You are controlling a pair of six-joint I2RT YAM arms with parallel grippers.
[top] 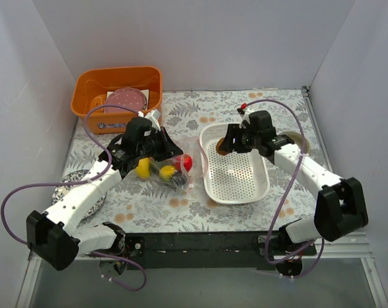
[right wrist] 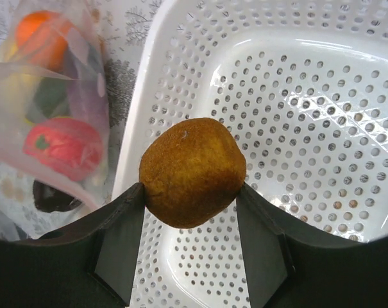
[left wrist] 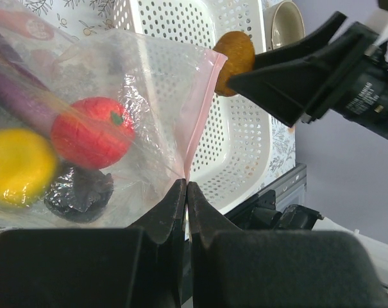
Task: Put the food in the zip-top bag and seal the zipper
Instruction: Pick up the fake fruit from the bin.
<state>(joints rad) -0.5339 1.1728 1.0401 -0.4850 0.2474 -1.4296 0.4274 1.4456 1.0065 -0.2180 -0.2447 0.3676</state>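
Note:
The clear zip-top bag (top: 165,165) lies left of the white basket (top: 235,172). It holds a red apple (left wrist: 91,131), a yellow piece (left wrist: 17,167), a purple eggplant (left wrist: 20,96) and a dark piece (left wrist: 78,192). My left gripper (left wrist: 186,187) is shut on the bag's edge at the end of the pink zipper (left wrist: 200,115) and holds the mouth up; in the top view it (top: 174,154) is over the bag. My right gripper (right wrist: 192,192) is shut on a brown food piece (right wrist: 192,172) above the basket's left rim (right wrist: 139,128), close to the bag's mouth. The brown piece also shows in the top view (top: 220,146).
An orange bin (top: 117,83) with a pink speckled plate (top: 125,99) stands at the back left. A grey speckled plate (top: 68,183) lies under my left arm. A beige cup (left wrist: 286,22) stands right of the basket. Walls close in on three sides.

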